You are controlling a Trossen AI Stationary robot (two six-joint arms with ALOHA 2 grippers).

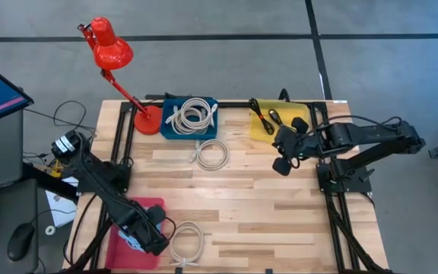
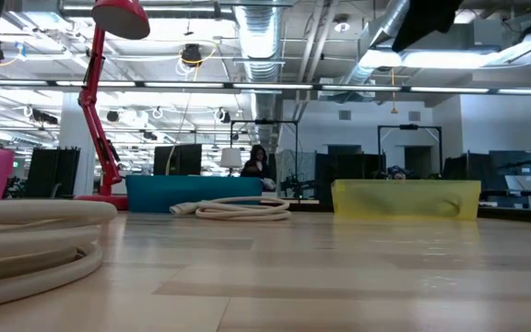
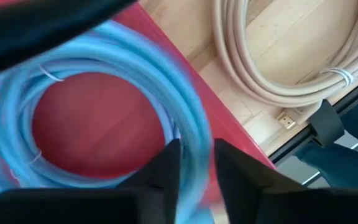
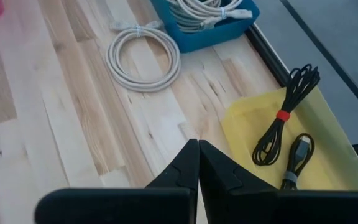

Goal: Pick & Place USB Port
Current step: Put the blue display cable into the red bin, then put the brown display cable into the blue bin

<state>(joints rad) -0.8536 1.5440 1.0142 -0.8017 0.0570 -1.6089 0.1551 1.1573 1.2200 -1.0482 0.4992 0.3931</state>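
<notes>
The pale wooden-plank bench (image 1: 280,221) carries three shallow trays: a red plastic tray (image 1: 124,247) at the near left corner, a blue plastic tray (image 1: 166,131) at the far middle, and a yellow plastic tray (image 1: 258,129) to its right. A red desk lamp (image 1: 109,49) stands just left of the blue tray.

The left arm reaches down over the red tray, and its end effector (image 3: 194,165) points nearly straight down, fingers slightly parted astride a strand of the light-blue coiled cable (image 3: 104,81) lying in that tray. It appears to be closing on the strand or just letting go; I cannot tell whether it grips firmly. Just beside the tray, on bare wood, lies a cream coiled cable (image 1: 186,243).

The right arm stretches in from the right edge, folded at the elbow, its end effector (image 4: 197,155) held above the bench near the yellow tray, fingers pressed together and holding nothing.

A second cream coiled cable (image 1: 211,154) rests on the bench in front of the blue tray, which holds more cream cable coils (image 1: 191,116). Two black bundled cables (image 4: 288,124) lie in the yellow tray.

Risks, as I judge them: pinching a single strand could let the blue coil unwind or slip out when lifted, and a dangling loop could snag the red tray's rim and drag it. The left arm's nearness to the neighbouring cream coil also invites a nudge.
</notes>
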